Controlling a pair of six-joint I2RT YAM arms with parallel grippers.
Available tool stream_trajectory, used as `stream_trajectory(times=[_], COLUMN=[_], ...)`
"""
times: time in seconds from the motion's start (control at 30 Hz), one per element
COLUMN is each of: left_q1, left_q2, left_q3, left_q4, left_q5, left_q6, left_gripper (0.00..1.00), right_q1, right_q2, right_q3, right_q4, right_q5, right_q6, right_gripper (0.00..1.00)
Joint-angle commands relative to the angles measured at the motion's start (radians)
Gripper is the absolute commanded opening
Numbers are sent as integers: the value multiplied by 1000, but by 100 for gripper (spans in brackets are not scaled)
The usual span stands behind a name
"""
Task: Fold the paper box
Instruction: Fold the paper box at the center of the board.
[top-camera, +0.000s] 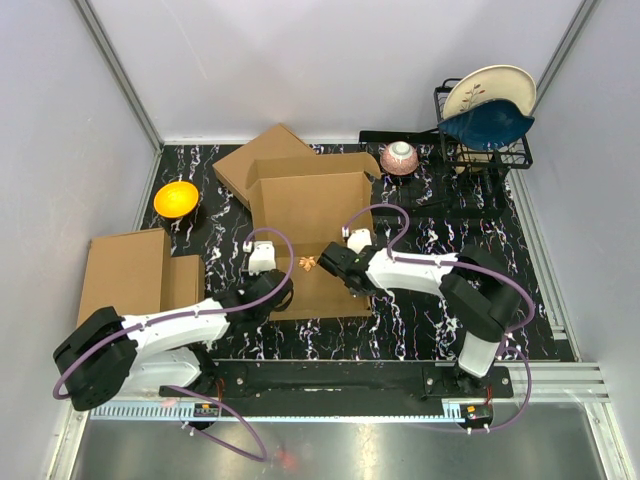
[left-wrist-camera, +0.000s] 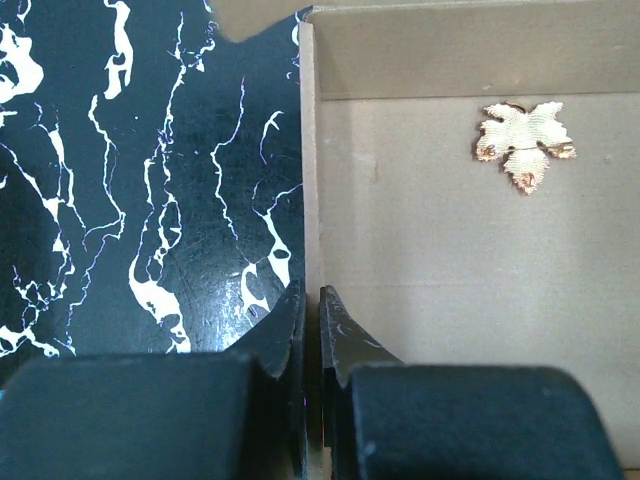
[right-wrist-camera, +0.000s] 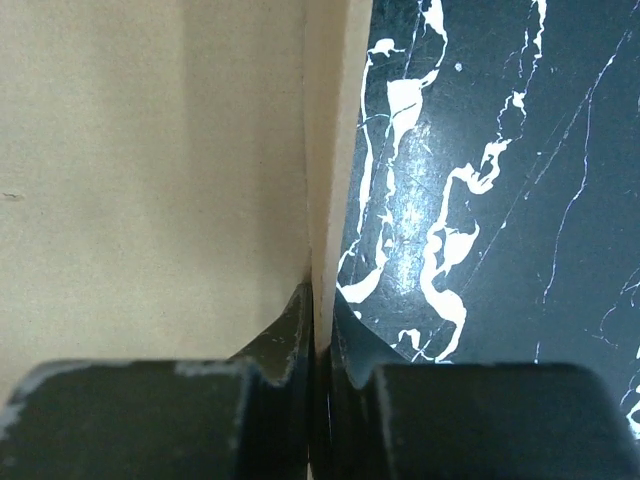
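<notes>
Your brown corrugated cardboard paper box (top-camera: 305, 205) lies part-folded in the middle of the black, white-veined table (top-camera: 430, 310), with its back wall raised. Your left gripper (left-wrist-camera: 311, 325) is pinching the box's upright left side wall. Your right gripper (right-wrist-camera: 320, 315) is nipped onto the right side wall, fingers pressed against the thin cardboard.

Left arm (top-camera: 170, 322) lies low, stretching from its base out to the right, wrist cocked. The left gripper (left-wrist-camera: 311, 300) is pinched tight on a side wall of the paper box (left-wrist-camera: 450, 260). Right arm (top-camera: 425, 268) folds at the elbow and reaches leftward. The right gripper (right-wrist-camera: 320, 295) has its fingers nearly together, clamping the opposite wall.
</notes>
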Motion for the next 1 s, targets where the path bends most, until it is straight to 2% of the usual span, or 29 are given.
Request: stream_trajectory(times=[0.0, 0.03, 0.3, 0.43, 0.47, 0.53, 0.6, 0.7, 0.73, 0.83, 0.97], left_q1=[-7, -5, -7, -8, -7, -8, -8, -8, -10, -10, -12], left_q2=[-21, -23, -20, -23, -23, -24, -26, -29, -31, -34, -37], left_q3=[3, 3, 4, 3, 1, 1, 0, -2, -3, -5, -6], left_q4=[45, 44, 43, 40, 40, 40, 39, 36, 36, 33, 30], left_q5=[1, 1, 2, -4, -4, -4, -4, -4, -4, -5, -5], left_q6=[-6, -6, -8, -8, -8, -13, -13, -16, -17, -19, -23], left_gripper=[0, 0, 0, 0, 0, 0, 0, 0, 0, 0, 0], right_q1=[23, 27, 93, 101, 103, 101, 101, 101, 103, 101, 87], right_q2=[49, 55, 144, 135, 108, 66, 6, -72, -92, -155, -202], right_q3=[-54, -52, -2, -6, -8, -21, -20, -17, -17, -18, -35], right_q4=[-101, -104, -157, -158, -154, -135, -129, -117, -111, -104, -92], right_q5=[-62, -51, 19, 18, 18, 23, 29, 33, 39, 55, 64], right_q6=[-4, -1, 35, 54, 62, 74, 79, 78, 79, 85, 111], right_gripper=[5, 0, 0, 0, 12, 25, 43, 59, 67, 75, 75])
